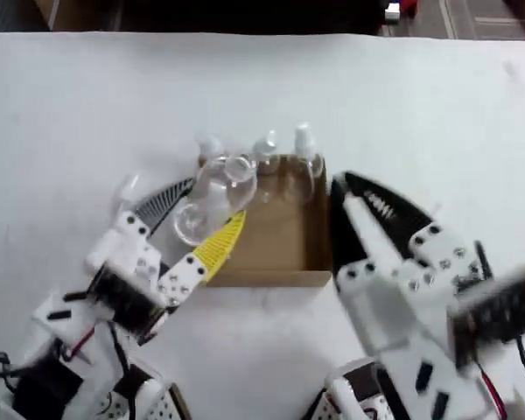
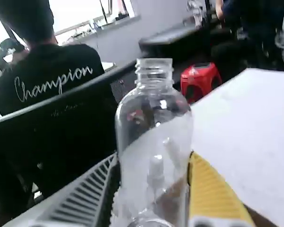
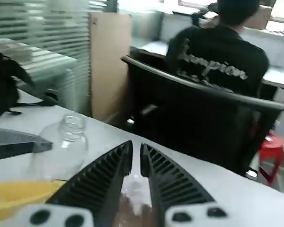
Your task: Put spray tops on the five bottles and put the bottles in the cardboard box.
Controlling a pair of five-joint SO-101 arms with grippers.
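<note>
Left pincer (image 1: 212, 203), parted to bottle width, grips 1 uncapped clear bottle (image 2: 154, 156) between its grey and yellow fingers over the left edge of the cardboard box (image 1: 271, 278). Right pincer (image 3: 136, 151), almost closed and holding nothing, is at the box's right wall above the white worktop (image 1: 420, 105).

Left gripper (image 1: 215, 199) here: one yellow ribbed finger (image 1: 219, 245), one dark grey ribbed finger (image 1: 162, 203), white shell dotted with black screws, black motor blocks, a red wire (image 1: 80, 343) behind. Right gripper (image 1: 339, 182): twin black ribbed fingers (image 3: 104, 177), white shell, black screws, red cable (image 1: 490, 389).
</note>
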